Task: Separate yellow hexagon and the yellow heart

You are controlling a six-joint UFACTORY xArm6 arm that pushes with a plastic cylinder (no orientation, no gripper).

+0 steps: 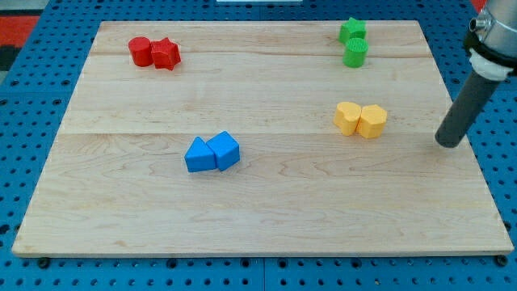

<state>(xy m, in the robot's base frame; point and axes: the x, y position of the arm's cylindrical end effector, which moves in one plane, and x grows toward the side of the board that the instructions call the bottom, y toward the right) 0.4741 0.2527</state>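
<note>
So the two yellow blocks are sitting right up against each other on the right half of the bench [266, 202], roughly mid-height in the view. The yellow heart [348, 118] is the one toward the view's left, the yellow hexagon [372, 121] toward the view's right, and they're touching, no gap I can see between them.

My tip [447, 144] is off to the view's right of that pair, near the board's right edge, a bit lower in the view than the heart and clearly apart from it, not touching anything. There's no pincer on this rig (just the dark rod), so nothing to say about open or shut there.

The rest comes in touching pairs too: a red cylinder [140, 51] with a red star-ish block [166, 54] at the view's top left, a green star-ish block [352, 31] just above a green cylinder [356, 52] at the top right, and a blue triangle-ish block [199, 155] against a blue cube [224, 150] left of centre.
</note>
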